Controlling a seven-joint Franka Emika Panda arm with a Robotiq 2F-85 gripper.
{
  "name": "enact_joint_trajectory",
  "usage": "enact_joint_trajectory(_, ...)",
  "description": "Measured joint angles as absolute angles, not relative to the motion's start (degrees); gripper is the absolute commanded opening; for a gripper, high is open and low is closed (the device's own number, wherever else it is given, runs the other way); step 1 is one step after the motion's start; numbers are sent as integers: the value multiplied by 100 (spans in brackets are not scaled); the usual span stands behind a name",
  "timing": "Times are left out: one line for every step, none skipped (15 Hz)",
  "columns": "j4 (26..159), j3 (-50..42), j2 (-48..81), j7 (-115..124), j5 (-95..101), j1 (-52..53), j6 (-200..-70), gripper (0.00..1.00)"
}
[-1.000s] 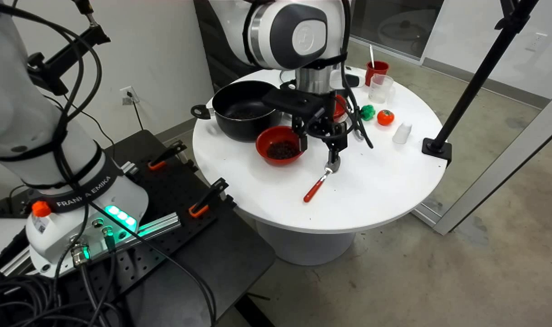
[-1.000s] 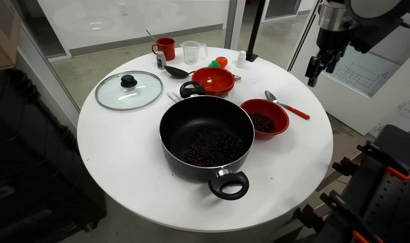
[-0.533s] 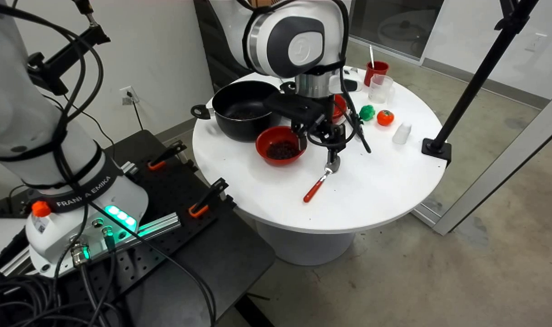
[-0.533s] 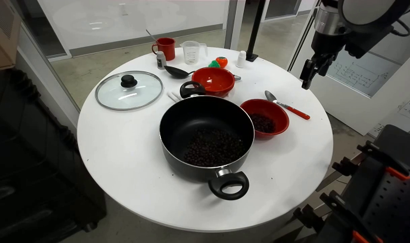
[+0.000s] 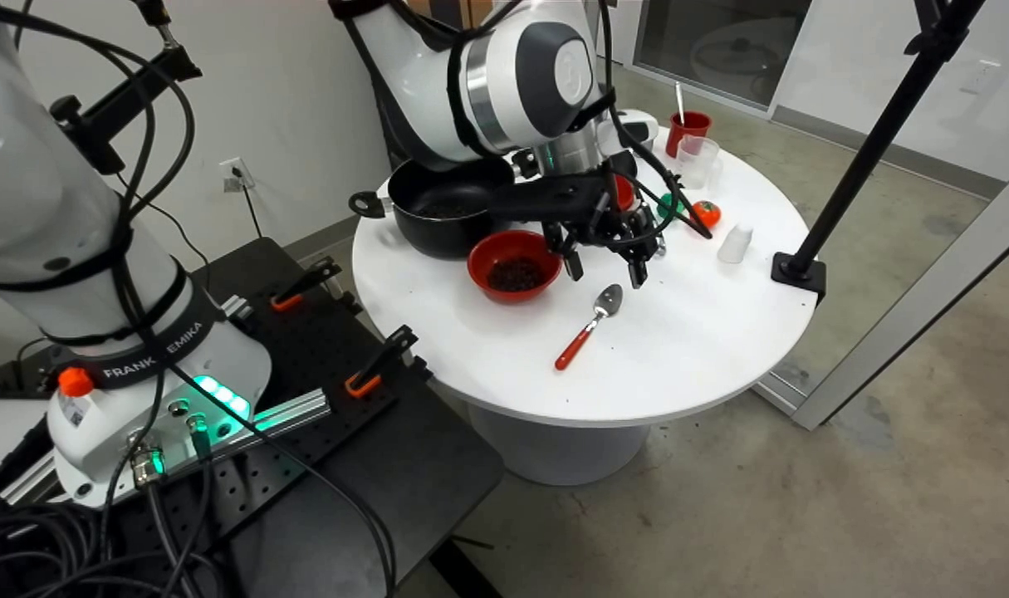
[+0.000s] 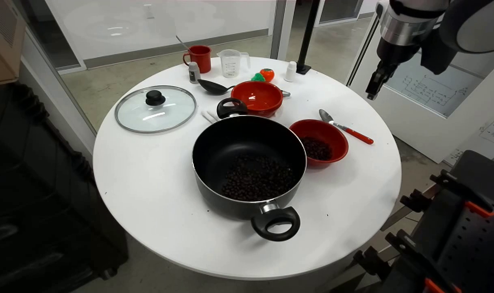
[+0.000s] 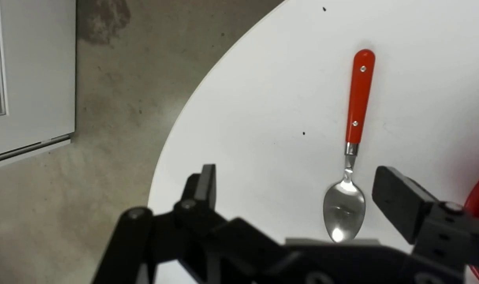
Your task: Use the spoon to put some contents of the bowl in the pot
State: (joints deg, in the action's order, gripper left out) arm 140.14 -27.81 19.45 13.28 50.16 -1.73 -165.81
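Here, a black claw (image 7: pixel 295 183), jaws wide apart, near a shiny oval-headed, red-handled spoon (image 7: pixel 353 140).

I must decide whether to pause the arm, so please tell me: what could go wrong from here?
1. In the wrist view, the spoon lies off-centre under the open pincer, nearer one finger; closing might push it sideways.
2. Its metal head, not its red handle, shows between the fingers, so a grip might slip.
3. That finger also appears close to the bowl of dark bits; going down might bump it, spilling some.
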Motion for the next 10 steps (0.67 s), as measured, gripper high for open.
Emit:
enact_joint_trajectory(14015, -2827, 1983, 1431, 5086, -154, -16631, 100)
enact_joint_trajectory(14021, -2832, 2026, 1474, 5092, -161, -16674, 100)
enact_joint_trajectory(14031, -2816, 2079, 1481, 5057, -183, -16731, 100)
enact_joint_trajectory(14042, -2784, 2144, 1481, 5020, -212, -16784, 100)
enact_joint_trajectory(14050, -2731, 2213, 1480, 4978, -251, -16826, 100)
enact_joint_trajectory(14055, -2657, 2288, 1468, 4922, -305, -16863, 100)
enact_joint_trajectory(14055, -2568, 2363, 1444, 4864, -369, -16907, 100)
enact_joint_trajectory(14044, -2496, 2445, 1442, 4838, -423, -16945, 100)
enact_joint_trajectory(14016, -2458, 2531, 1442, 4837, -452, -16969, 100)
enact_joint_trajectory(13976, -2434, 2620, 1442, 4837, -475, -16972, 100)
